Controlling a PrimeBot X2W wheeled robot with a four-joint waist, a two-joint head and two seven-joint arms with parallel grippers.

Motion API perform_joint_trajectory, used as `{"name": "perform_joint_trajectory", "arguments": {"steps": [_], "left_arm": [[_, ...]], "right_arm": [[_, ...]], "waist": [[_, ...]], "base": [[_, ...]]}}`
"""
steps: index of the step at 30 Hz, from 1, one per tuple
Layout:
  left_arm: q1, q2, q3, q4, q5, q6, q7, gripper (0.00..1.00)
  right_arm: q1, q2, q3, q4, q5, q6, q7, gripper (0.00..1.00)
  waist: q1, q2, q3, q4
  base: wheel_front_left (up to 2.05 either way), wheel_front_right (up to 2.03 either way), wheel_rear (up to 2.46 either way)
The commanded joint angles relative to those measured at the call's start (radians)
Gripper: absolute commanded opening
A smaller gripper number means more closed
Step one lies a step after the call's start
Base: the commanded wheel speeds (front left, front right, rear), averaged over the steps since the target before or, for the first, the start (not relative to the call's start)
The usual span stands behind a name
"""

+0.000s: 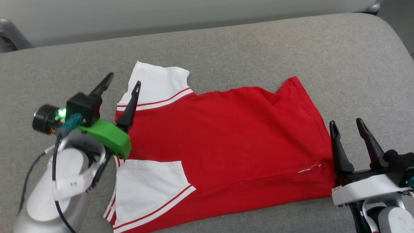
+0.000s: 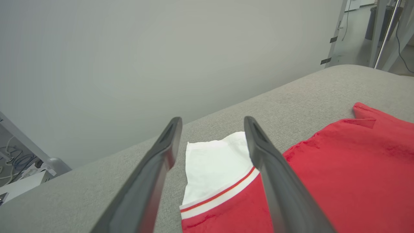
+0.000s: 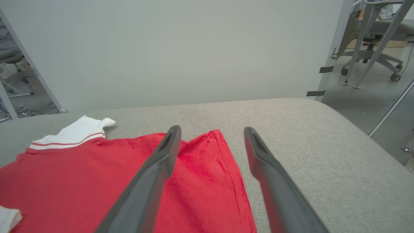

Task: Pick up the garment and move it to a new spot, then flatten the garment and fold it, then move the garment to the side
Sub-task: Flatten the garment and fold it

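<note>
Red jersey T-shirt with white sleeves [image 1: 226, 139] spread on grey fabric cushion [image 1: 258, 48], seemingly back up. Soft, light, limp. Left gripper [image 1: 124, 80] by far sleeve [image 1: 158, 81], right gripper [image 1: 346, 123] beside hem [image 1: 320, 129]: wide open, empty. Pinch edges.

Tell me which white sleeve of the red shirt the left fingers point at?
The white short sleeve farther from the robot; the left gripper's open fingers point along it. The other white sleeve lies nearer the robot, beside the wrist.

Garment [image 1: 226, 139] flat on grey surface [image 1: 226, 48] between left end effector [image 1: 124, 79] and right end effector [image 1: 346, 122], both splayed.
</note>
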Motion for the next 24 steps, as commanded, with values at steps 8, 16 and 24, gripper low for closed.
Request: {"name": "perform_joint_trajectory", "arguments": {"steps": [8, 16, 24], "left_arm": [[-0.452, 0.206, -0.243, 0.153, -0.179, -0.035, 0.484, 1.00], [-0.730, 0.324, -0.509, 0.231, -0.368, -0.035, 0.811, 1.00], [-0.838, 0.336, -0.549, 0.440, -0.376, -0.036, 0.839, 1.00]], "right_arm": [[-0.095, 0.015, 0.063, -0.008, 0.000, -0.001, -0.028, 1.00], [-0.134, 0.032, 0.086, 0.028, 0.000, -0.001, -0.060, 1.00], [-0.173, 0.043, 0.115, 0.061, 0.010, -0.001, -0.087, 1.00]], "waist": [[0.0000, -0.0001, 0.205, -0.151], [0.0000, -0.0001, 0.285, -0.194], [0.0000, -0.0001, 0.334, -0.224]], "base": [[0.00, 0.00, 0.00], [0.00, 0.00, 0.00], [0.00, 0.00, 0.00]]}}
